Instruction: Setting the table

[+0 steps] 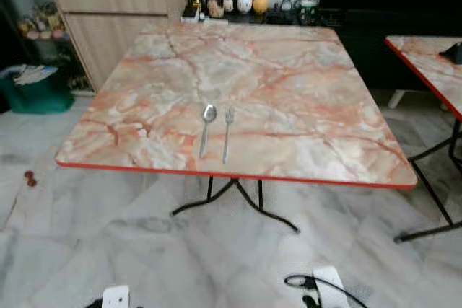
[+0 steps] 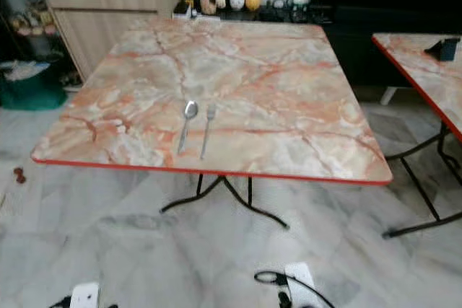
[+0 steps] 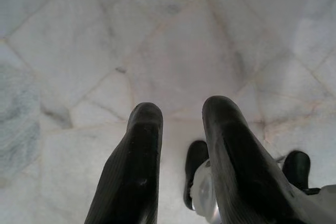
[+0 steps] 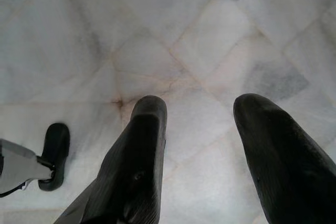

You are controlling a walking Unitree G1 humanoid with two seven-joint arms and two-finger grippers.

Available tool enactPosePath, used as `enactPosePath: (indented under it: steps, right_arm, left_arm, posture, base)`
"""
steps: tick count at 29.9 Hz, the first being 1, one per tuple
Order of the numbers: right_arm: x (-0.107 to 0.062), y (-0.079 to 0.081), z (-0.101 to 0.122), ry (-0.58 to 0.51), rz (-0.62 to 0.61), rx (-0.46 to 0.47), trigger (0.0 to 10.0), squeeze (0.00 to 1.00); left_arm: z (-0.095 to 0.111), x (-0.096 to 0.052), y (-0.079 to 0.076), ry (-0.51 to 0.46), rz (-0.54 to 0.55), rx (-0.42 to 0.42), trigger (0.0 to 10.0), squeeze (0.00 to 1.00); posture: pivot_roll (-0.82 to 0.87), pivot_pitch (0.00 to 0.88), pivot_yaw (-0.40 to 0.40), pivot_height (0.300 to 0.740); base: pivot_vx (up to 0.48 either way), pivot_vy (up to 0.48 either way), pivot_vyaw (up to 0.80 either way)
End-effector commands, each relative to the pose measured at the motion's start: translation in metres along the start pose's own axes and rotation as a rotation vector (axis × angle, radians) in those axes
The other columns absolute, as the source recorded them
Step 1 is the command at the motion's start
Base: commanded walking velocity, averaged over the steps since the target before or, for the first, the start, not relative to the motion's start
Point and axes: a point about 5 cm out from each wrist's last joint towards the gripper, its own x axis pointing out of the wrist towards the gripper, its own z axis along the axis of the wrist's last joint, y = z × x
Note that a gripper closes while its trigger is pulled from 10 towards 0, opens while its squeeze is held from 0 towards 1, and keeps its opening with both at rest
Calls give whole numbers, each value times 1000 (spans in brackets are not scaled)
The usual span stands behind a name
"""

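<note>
A silver spoon (image 1: pixel 207 127) and a silver fork (image 1: pixel 227 132) lie side by side near the front edge of a marble-patterned table (image 1: pixel 289 99) with a red rim. The spoon is left of the fork, and both handles point toward me. My left gripper (image 3: pixel 181 111) hangs over the white marble floor, open, with nothing between its black fingers. My right gripper (image 4: pixel 199 106) also hangs open above the floor, holding nothing. Both arms are low, well short of the table.
A wooden cabinet (image 1: pixel 115 12) stands back left, with jars and bottles (image 1: pixel 216 1) on a dark counter behind the table. A second marble table (image 1: pixel 433 66) stands at the right. A green bin (image 1: pixel 32 88) sits at the left. The table's black legs (image 1: pixel 238 196) spread over the floor.
</note>
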Motion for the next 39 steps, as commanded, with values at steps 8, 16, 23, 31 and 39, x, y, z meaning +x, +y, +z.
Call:
enactPosePath:
  steps: [8,16,23,31,39]
  right_arm:
    - [0,4,-1,6,1,-4,10000,0]
    - [1,4,1,1,2,-1,10000,0]
    - [1,4,2,0,0,2,10000,0]
    - [1,1,3,-6,-4,7,10000,0]
    - [0,-1,1,-1,-8,6,10000,0]
  left_arm:
    - [0,0,-1,0,-6,-4,10000,0]
    - [0,0,-1,2,-4,-1,10000,0]
    - [0,0,-2,5,-2,2,10000,0]
    - [0,0,-3,5,-3,0,10000,0]
    - [0,0,-5,2,-5,1,10000,0]
  posture:
    - [-40,0,-5,740]
    - [-39,0,-6,740]
    - [-39,0,-8,740]
    - [-39,0,-8,740]
    - [-39,0,-8,740]
  base:
    - [0,0,0]
    - [90,0,0]
    - [272,0,0]
    - [282,0,0]
    - [281,0,0]
